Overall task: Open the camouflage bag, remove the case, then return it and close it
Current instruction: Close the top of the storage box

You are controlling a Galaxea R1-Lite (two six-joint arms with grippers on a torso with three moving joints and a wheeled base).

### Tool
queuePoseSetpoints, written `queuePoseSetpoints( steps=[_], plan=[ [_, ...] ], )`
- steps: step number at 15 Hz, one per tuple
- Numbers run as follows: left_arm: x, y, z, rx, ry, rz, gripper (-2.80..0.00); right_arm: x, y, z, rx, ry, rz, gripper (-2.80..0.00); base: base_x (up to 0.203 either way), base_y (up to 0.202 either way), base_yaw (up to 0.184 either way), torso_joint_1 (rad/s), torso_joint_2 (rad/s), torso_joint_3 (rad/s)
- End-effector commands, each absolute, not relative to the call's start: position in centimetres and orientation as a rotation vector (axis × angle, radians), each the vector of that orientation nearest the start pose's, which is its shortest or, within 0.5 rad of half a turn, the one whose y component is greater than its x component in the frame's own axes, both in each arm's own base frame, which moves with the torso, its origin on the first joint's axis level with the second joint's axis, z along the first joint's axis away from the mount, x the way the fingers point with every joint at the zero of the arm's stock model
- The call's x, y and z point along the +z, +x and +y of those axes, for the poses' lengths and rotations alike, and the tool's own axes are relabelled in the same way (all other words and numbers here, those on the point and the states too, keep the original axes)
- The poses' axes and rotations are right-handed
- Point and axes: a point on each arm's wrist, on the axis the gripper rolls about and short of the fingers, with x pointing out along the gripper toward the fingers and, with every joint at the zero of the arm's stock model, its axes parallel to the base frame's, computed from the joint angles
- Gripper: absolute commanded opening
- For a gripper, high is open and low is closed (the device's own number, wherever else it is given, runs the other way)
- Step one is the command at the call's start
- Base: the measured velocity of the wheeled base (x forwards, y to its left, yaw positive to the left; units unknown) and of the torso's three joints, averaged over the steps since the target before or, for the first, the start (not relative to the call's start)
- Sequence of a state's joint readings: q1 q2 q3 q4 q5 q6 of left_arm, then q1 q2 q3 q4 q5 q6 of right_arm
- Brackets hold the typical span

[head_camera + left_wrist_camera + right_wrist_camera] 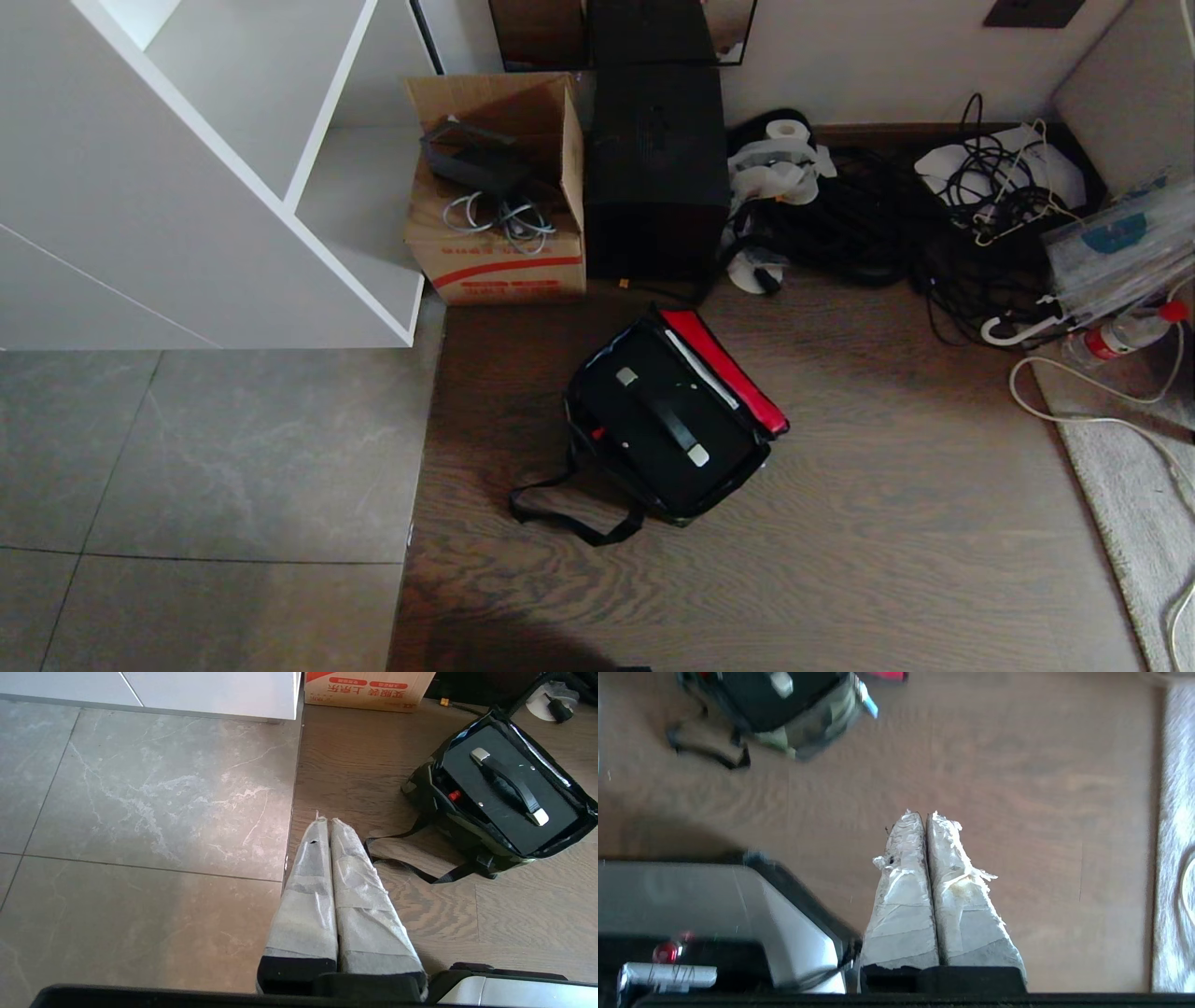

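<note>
Case (in open bag) lies diagonally.

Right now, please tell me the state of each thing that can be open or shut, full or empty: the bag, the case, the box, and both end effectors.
camouflage bag: open, red-lined lid folded back, strap loose on the floor.
case: inside the bag, lying flat, handle up.
cardboard box: open, cables inside.
left end effector: shut, empty, above the floor beside the bag.
right end effector: shut, empty, above the wood floor, away from the bag.

open camouflage bag, black case inside
</note>
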State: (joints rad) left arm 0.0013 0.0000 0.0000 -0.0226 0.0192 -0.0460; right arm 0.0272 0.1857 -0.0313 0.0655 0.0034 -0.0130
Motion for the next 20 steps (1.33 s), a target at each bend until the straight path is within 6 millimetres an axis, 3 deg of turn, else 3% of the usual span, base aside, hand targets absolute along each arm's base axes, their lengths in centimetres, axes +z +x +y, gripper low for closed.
queuePoseSetpoints(
  steps=[1,3,20],
  plan=[
    [7.49,-2.2,0.04,0.021,-0.046,-0.013,-2.8,7.69,-2.36,-0.02,0.024,-0.014,0.058,-2.8,0.0,0.0,0.0,0.0,0.0,0.0],
    [7.49,-2.2,0.04,0.021,-0.046,-0.013,-2.8,7.68,-2.51,-0.03,0.011,0.045,0.038,-2.8,0.0,0.0,0.0,0.0,0.0,0.0],
    [7.49,-2.2,0.04,0.021,-0.046,-0.013,-2.8,7.68,-2.5,-0.03,0.01,0.044,0.034,-2.8,0.0,0.0,0.0,0.0,0.0,0.0]
  ],
)
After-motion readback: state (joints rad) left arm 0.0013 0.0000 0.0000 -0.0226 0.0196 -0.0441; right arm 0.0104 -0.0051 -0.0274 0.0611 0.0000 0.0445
